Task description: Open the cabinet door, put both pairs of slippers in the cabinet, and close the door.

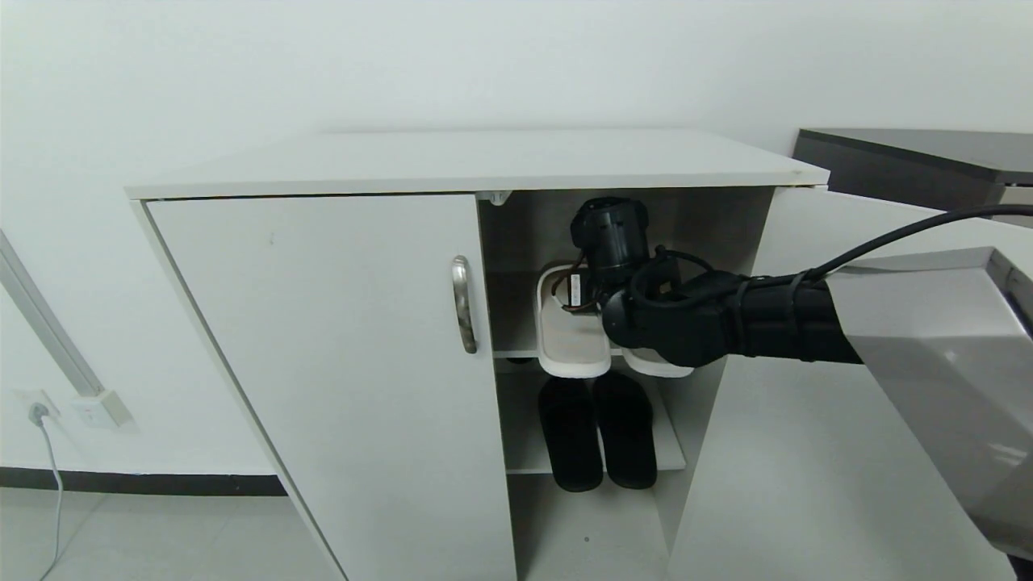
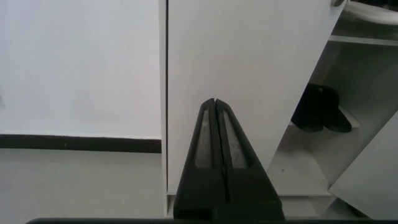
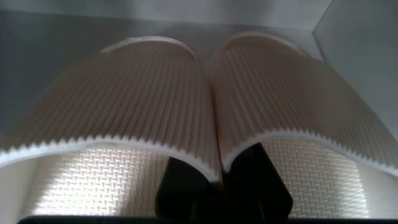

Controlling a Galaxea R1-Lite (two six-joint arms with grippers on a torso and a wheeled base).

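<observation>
White cabinet [image 1: 484, 161] stands open: our right hand [image 3: 221, 186] pinches the white slippers [image 1: 569, 347] by adjoining straps [image 3: 143, 93] on the upper shelf [image 1: 515, 353], with the black slippers [image 1: 597, 436] below. We judge them light, soft foam. Our left hand [image 2: 214, 137] is closed, empty.

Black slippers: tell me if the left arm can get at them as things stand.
Probably yes: the open side leaves a free line from the left gripper to the black slippers; the right gripper, with white slippers, is higher.

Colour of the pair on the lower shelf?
The slippers are plain black, clearest in the head view.
</observation>
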